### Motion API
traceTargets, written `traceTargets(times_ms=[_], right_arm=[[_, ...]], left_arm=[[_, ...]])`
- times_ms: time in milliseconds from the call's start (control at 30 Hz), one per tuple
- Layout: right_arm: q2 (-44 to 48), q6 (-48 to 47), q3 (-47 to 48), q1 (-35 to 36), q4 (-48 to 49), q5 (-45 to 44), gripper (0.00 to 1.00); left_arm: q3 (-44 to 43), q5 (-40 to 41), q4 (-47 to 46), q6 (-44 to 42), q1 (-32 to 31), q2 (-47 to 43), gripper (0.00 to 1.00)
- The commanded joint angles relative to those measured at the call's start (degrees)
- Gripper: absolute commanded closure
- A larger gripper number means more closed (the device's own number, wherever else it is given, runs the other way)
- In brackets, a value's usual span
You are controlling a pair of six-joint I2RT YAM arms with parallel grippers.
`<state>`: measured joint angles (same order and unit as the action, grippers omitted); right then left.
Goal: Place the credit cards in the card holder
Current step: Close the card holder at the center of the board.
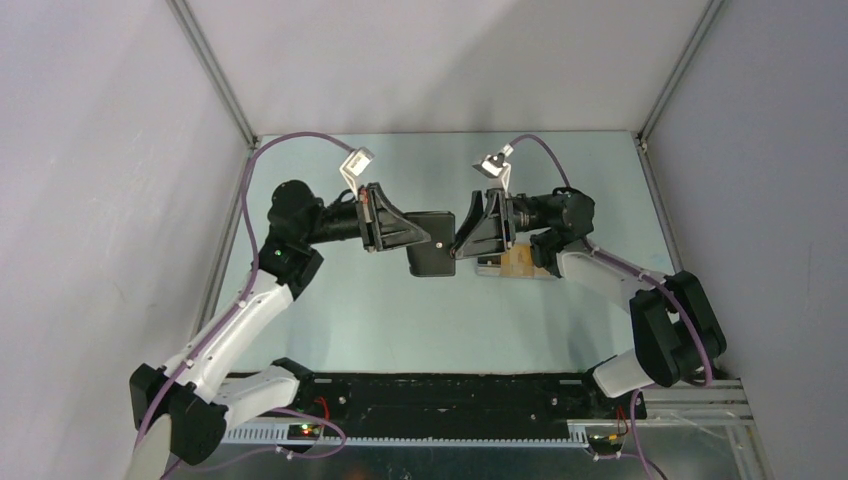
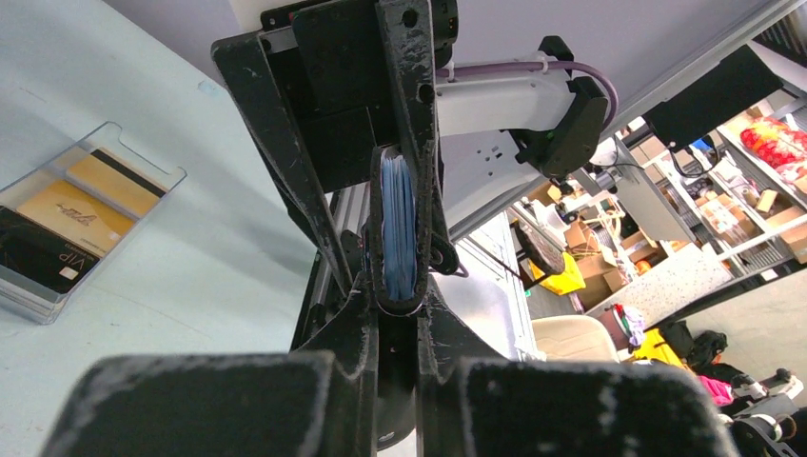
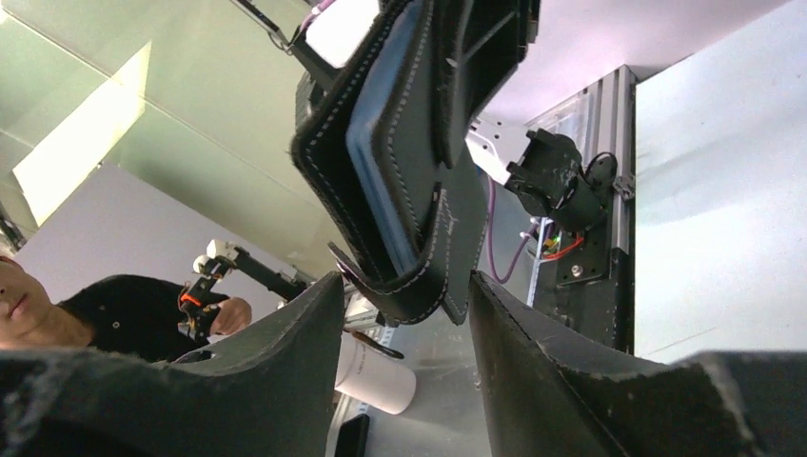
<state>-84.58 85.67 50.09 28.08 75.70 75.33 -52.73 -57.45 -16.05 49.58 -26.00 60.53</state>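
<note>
The black card holder [image 1: 435, 243] is held off the table between both arms. My left gripper [image 1: 422, 238] is shut on one edge of it; in the left wrist view the card holder [image 2: 398, 219] stands edge-on between my fingers, its blue lining showing. My right gripper [image 1: 463, 240] is open, and its jaws stand on either side of the card holder's [image 3: 419, 171] opposite edge. The credit cards [image 2: 71, 214], orange-yellow ones and a black one [image 2: 33, 252], lie in a pale clear tray [image 2: 143, 162] on the table. In the top view the cards [image 1: 517, 262] lie partly under my right arm.
The tray sits on the pale table [image 1: 400, 320] just right of centre, beneath the right wrist. Grey walls close in the left, right and back sides. A black rail [image 1: 440, 395] runs along the near edge between the arm bases.
</note>
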Motion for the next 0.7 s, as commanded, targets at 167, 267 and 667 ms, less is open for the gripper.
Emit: traceTargets(times_ms=[167,267,667], right_arm=[[1.00,2.05,3.86,0.61,5.83,-0.11,0.57],[0.77,1.98,4.47,1.37,5.54,0.34,0.60],[1.86,-1.19,4.98,1.66,0.94,-0.66,0.71]], left_arm=[[-1.77,-1.84,-4.19,1.73,-0.75,-0.87,1.00],[-1.95,-0.91,-4.33,1.70,-1.16,-0.81,1.00],[-0.75,7.12,1.03,-2.04,-1.51,0.12,1.00]])
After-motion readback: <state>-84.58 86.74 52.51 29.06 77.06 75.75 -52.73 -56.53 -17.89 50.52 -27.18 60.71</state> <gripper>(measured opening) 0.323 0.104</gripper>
